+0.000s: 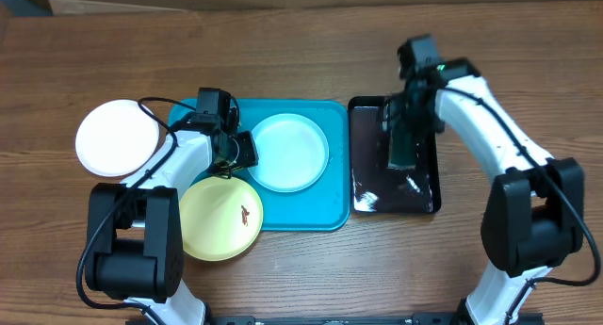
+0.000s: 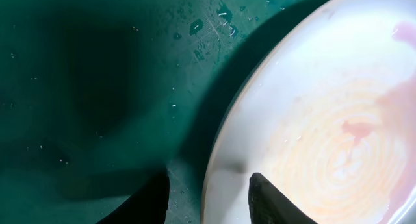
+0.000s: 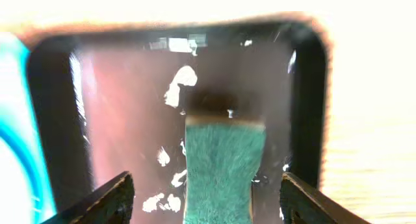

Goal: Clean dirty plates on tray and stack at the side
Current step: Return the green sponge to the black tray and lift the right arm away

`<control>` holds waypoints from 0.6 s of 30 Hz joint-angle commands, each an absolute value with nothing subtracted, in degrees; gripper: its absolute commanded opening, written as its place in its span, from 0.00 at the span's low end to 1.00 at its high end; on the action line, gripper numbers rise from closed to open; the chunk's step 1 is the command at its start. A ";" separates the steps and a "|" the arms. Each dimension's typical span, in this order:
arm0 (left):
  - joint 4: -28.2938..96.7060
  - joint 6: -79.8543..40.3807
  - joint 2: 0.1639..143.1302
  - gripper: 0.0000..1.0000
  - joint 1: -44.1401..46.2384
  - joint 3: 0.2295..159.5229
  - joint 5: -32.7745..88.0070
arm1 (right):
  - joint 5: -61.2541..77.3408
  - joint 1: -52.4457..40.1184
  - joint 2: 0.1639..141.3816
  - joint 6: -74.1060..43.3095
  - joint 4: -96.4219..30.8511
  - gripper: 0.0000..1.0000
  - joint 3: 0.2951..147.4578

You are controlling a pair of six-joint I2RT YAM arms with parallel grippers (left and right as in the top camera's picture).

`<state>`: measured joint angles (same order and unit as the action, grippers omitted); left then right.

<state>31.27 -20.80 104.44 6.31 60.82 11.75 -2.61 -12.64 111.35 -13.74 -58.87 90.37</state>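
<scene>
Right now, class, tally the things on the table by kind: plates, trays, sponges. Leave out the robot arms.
Plates: 3 (white plate, light blue plate, pale yellow plate)
Trays: 2 (teal tray, black tray)
Sponges: 1 (green sponge)
Total: 6

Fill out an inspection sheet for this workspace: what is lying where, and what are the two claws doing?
Surface: wooden table; water drops on the teal tray.
Job's things: light blue plate in the tray; yellow plate, brown smear, lying over the tray's near left corner; white plate on the table, left of the tray.
Clutter: black tray holding a green sponge.
Grippers: left gripper open, straddling the blue plate's rim; right gripper open, fingers either side of the sponge, not touching it.
Cables: black cable looped beside the left arm.
Surroundings: nothing seen.
</scene>
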 commanded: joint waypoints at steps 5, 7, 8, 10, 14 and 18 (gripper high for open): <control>31.27 -20.18 105.43 0.32 6.57 61.52 11.62 | -2.48 -3.92 109.40 -15.46 -59.81 0.80 92.20; 31.24 -20.18 105.43 0.30 6.57 61.52 11.64 | -2.48 -1.87 109.40 -15.44 -60.66 1.00 92.20; 31.27 -20.16 105.43 0.29 6.57 61.56 11.64 | -2.48 -1.06 109.40 -15.44 -60.80 1.00 92.20; 31.24 -20.18 105.43 0.26 6.57 61.58 11.64 | -2.48 0.38 109.40 -15.44 -60.77 1.00 92.20; 31.57 -20.14 105.41 0.13 6.52 61.95 12.08 | -2.48 2.39 109.40 -15.44 -60.73 1.00 92.20; 35.33 -19.25 104.92 0.04 6.24 65.45 11.81 | -2.48 2.70 109.40 -15.42 -60.53 1.00 92.20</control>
